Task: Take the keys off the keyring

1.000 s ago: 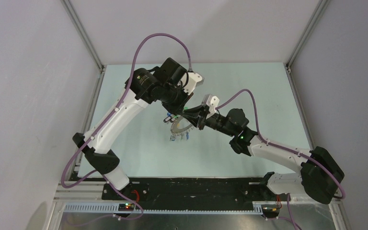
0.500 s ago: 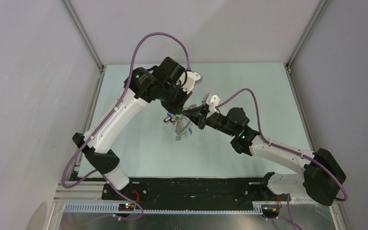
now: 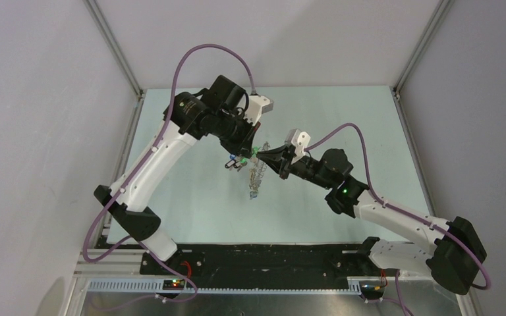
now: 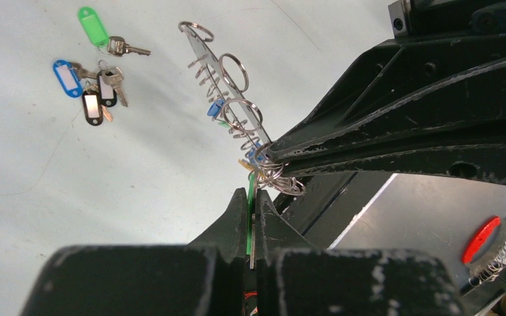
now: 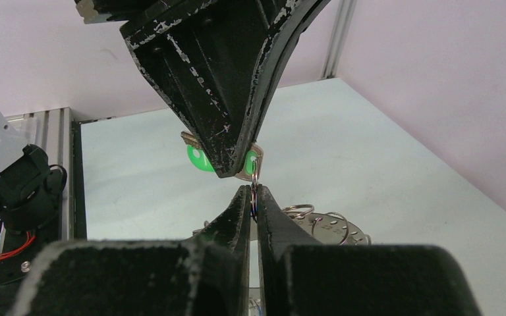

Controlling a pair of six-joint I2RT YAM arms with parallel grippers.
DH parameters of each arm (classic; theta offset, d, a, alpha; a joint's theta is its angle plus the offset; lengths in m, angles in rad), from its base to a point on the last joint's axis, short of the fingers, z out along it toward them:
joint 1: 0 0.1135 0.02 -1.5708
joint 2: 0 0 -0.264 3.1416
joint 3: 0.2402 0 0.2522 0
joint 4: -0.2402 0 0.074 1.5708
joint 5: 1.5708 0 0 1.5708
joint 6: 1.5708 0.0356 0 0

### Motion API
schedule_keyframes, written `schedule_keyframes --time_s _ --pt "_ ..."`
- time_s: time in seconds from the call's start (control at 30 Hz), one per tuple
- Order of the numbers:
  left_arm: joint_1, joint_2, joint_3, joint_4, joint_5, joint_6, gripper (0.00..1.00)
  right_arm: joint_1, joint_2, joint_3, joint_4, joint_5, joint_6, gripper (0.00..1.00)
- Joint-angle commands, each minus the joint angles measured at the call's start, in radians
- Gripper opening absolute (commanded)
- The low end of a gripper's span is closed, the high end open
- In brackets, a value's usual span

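Holding the keyring (image 4: 214,71) up off the tabletop (image 4: 138,171) near the middle of the scene, tilted and seen edge-on from the left wrist. Pinching a split ring (image 4: 271,172) at one end of it in the closed right end effector (image 5: 253,194). Clamping a green-tagged key (image 5: 196,159) in the closed left end effector (image 4: 251,201), just beside that ring. Leaving loose keys (image 4: 95,92) lying on the tabletop to the left.

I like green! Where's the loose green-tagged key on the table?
Left wrist view, top left: the green-tagged key lies on the table, just above the blue-tagged bunch.
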Motion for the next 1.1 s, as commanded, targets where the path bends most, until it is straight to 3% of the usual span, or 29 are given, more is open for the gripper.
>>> schedule_keyframes --time_s 0.0,0.53,0.87,1.07 --pt "0.080 -0.062 -0.054 0.039 -0.113 0.017 0.00 -0.009 -0.072 0.000 0.018 -0.045 0.010 0.00" --pt "0.105 -0.069 -0.230 0.115 -0.043 0.026 0.00 -0.030 -0.140 -0.046 0.189 -0.081 0.087 0.00" --pt "0.139 -0.089 -0.243 0.121 -0.050 0.029 0.00 -0.050 -0.168 -0.068 0.216 -0.077 0.102 0.00" --pt "0.135 -0.086 -0.217 0.125 0.016 0.021 0.00 -0.056 -0.136 -0.076 0.246 -0.095 0.130 0.03"
